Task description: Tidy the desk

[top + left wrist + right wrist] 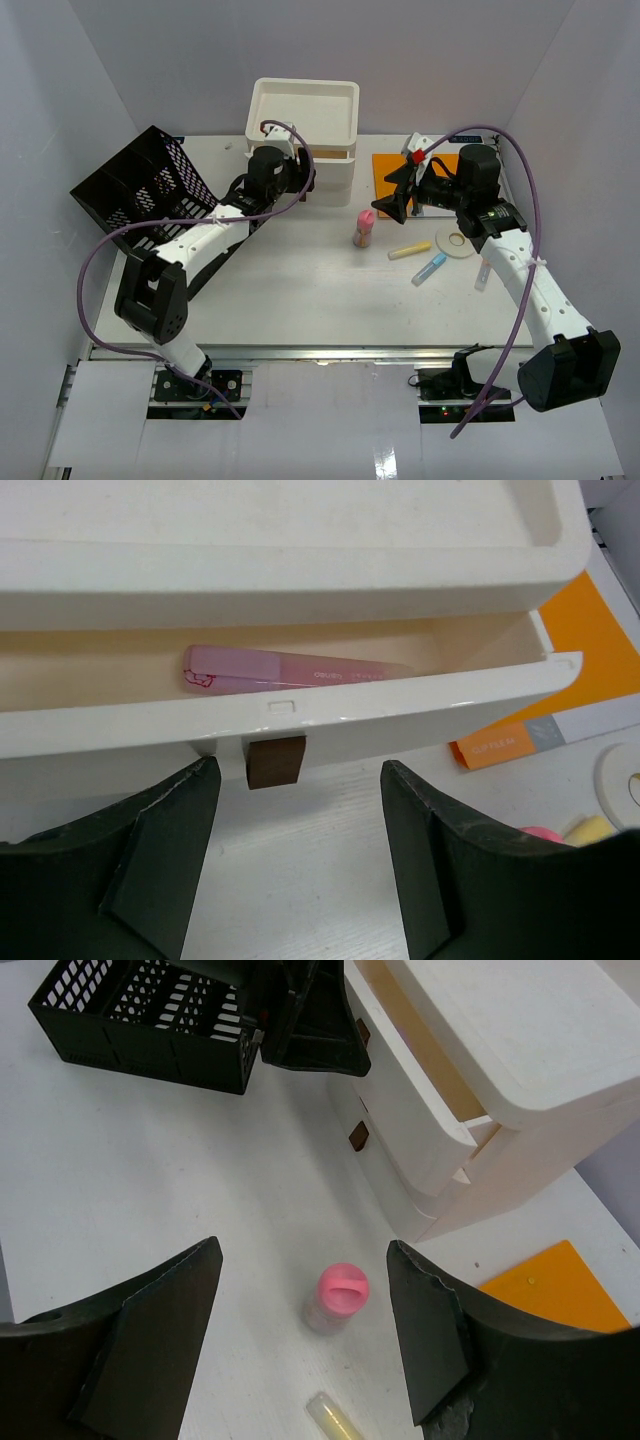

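- A white drawer box [303, 120] stands at the back of the desk [300, 300]. Its top drawer is open, with a long pink thing [270, 668] inside.
- A black rack [140, 185] sits on the left.
- The left claw [300, 775] is wide and holds nothing. It is just in front of the drawer's brown handle [276, 761].
- The right claw [303, 1250] is wide too and holds nothing. It hangs over a pink-capped bottle [338, 1298].
- The desk lies under both claws.

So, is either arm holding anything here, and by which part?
Nothing is held. The left gripper is open before the drawer handle, not touching it; the right gripper is open above the bottle.
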Controlling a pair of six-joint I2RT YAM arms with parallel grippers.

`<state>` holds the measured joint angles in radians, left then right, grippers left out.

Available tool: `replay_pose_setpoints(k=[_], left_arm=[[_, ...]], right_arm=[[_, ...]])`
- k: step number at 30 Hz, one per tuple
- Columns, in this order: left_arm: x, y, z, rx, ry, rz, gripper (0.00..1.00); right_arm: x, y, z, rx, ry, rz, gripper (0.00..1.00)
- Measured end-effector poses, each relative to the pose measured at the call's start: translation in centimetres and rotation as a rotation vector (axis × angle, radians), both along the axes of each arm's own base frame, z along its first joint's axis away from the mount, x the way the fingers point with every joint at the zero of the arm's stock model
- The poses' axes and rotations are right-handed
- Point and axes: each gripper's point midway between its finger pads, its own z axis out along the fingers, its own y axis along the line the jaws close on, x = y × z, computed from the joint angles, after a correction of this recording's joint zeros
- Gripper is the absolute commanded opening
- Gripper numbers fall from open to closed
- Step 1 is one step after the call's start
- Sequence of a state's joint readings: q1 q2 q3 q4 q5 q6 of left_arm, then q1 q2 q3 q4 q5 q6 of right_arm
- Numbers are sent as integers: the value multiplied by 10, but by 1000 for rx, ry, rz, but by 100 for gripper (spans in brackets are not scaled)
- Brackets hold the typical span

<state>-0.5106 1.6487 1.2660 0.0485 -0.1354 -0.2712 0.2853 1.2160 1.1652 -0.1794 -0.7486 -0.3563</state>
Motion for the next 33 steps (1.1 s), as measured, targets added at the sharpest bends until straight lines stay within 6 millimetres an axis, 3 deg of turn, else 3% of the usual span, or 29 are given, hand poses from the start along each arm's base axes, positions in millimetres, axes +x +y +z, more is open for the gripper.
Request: replay_pose_setpoints(k=[8, 13, 19, 28, 33], left_arm=[[8, 3, -6, 41, 23, 24, 60], [11, 2, -10, 51, 37, 26, 44], [11, 2, -14, 57, 44, 26, 17], [6, 4, -14, 44, 30, 25, 8], [-11, 8, -15, 23, 33, 2, 7]], right_arm=[[-1, -3, -1, 7, 8, -6, 74], [-6, -6, 0, 11, 1, -9, 74], [-10, -11, -2, 12, 2, -18, 74], [-16, -16, -5, 12, 0, -30, 75], [-17, -20, -9, 2, -1, -48, 75]])
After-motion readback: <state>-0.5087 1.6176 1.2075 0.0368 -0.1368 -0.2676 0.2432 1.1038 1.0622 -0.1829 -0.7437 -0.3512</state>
